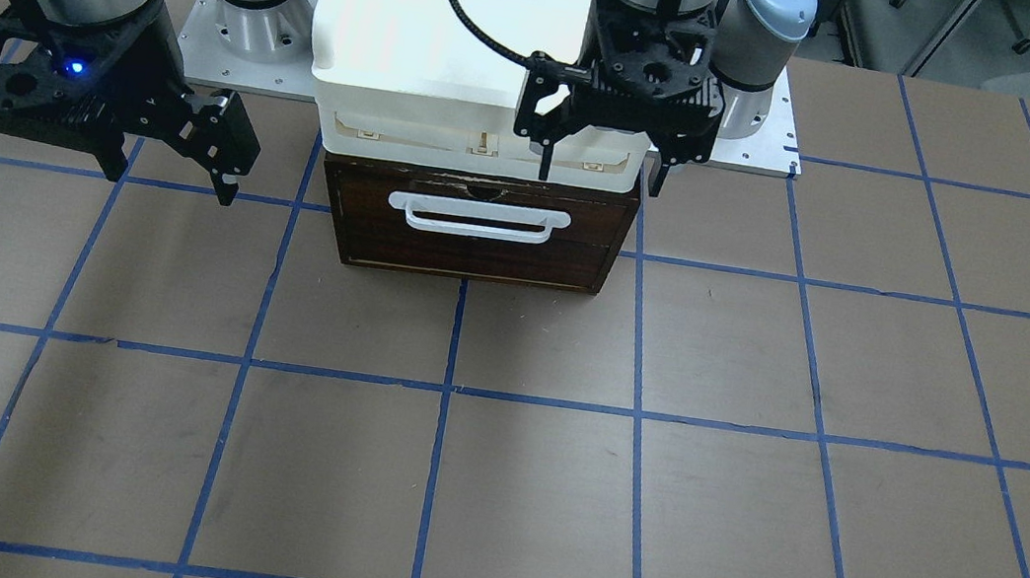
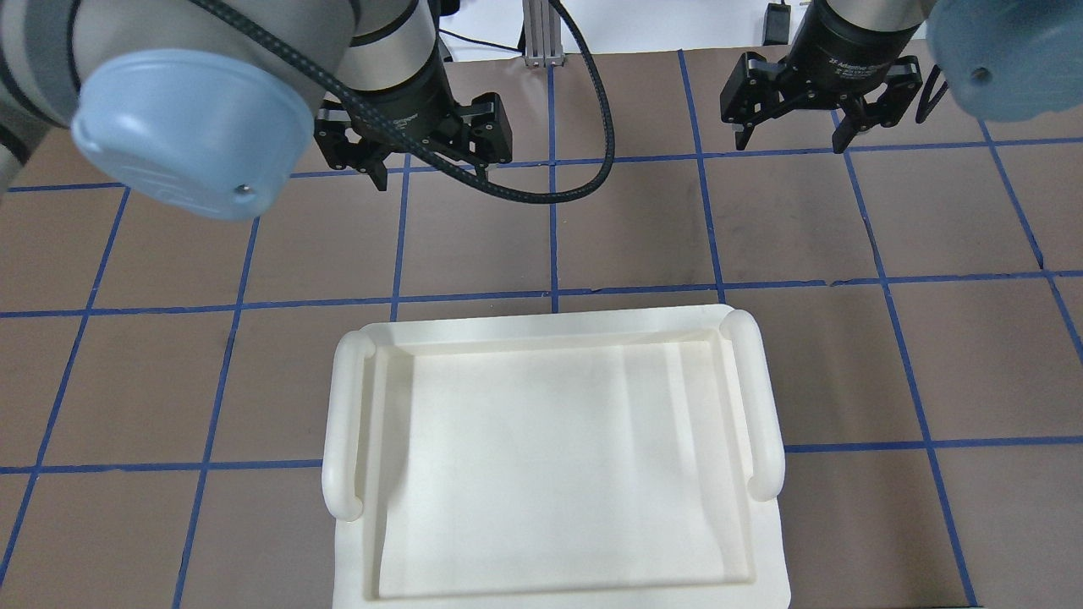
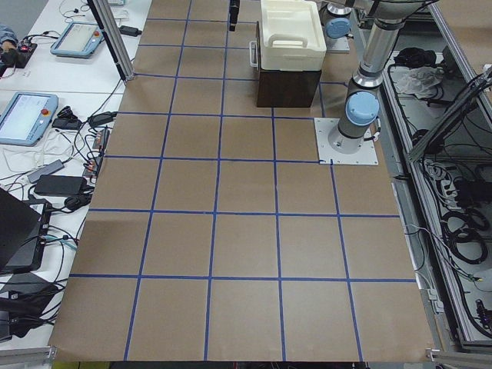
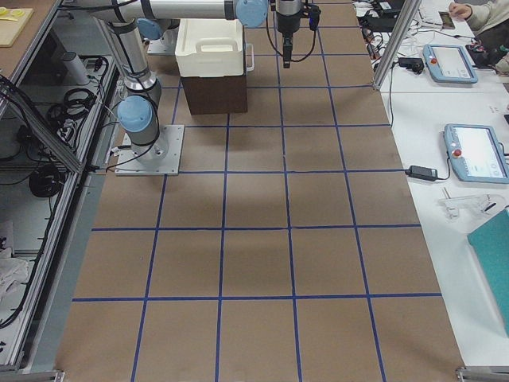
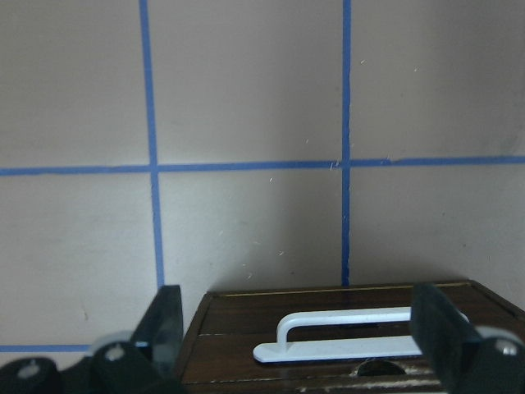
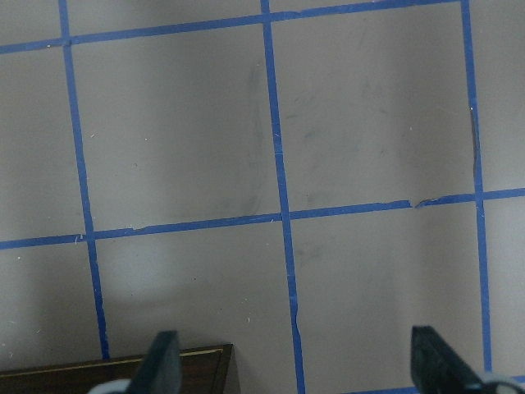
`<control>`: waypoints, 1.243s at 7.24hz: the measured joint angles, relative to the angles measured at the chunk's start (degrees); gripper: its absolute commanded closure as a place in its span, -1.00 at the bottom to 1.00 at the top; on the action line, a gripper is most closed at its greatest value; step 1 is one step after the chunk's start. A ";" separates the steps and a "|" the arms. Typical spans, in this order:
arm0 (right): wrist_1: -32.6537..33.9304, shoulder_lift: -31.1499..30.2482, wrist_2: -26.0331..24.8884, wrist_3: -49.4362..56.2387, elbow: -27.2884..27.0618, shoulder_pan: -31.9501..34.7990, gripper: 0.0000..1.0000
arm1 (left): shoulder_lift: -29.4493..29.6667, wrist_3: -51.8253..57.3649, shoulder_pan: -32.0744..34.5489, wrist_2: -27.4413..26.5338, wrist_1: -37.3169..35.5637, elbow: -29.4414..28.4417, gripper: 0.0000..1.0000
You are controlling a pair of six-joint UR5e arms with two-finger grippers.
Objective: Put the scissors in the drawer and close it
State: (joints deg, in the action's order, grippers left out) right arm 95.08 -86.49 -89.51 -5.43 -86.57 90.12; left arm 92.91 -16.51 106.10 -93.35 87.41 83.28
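Note:
The drawer (image 1: 470,253) has a dark brown wooden front and a white bar handle (image 1: 481,218). It looks pushed in, its front flush with the small cabinet. The scissors show in no view. My left gripper (image 1: 601,179) is open and empty, and hovers above the drawer's top right edge. In the left wrist view the handle (image 5: 344,316) lies between its fingers (image 5: 164,320). My right gripper (image 1: 173,179) is open and empty, and hangs over the bare table to the drawer's left in the front-facing view. In the overhead view both grippers, left (image 2: 427,173) and right (image 2: 791,144), stand beyond the tray.
A white plastic tray (image 1: 410,27) with two side handles sits on top of the cabinet and hides it from overhead (image 2: 347,423). The brown table (image 1: 489,485) is marked with blue tape lines. The arm bases (image 3: 347,131) stand behind the cabinet.

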 measured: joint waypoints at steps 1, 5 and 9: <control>-0.02 0.00 -0.13 -0.03 0.00 -0.01 -1.00 | -1.62 0.22 -1.27 -0.40 2.41 0.37 -1.00; -0.41 0.01 -0.50 -0.02 0.00 -0.27 -1.00 | -3.08 0.57 -3.48 -0.32 4.32 0.99 -1.00; 0.12 0.28 -4.44 0.01 0.00 -0.30 -1.00 | -3.35 0.61 -3.54 -0.48 4.41 1.04 -1.00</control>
State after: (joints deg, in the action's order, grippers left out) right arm 95.19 -86.21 -93.95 -5.42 -86.57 89.81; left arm 89.56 -15.91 102.56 -93.83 91.82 84.32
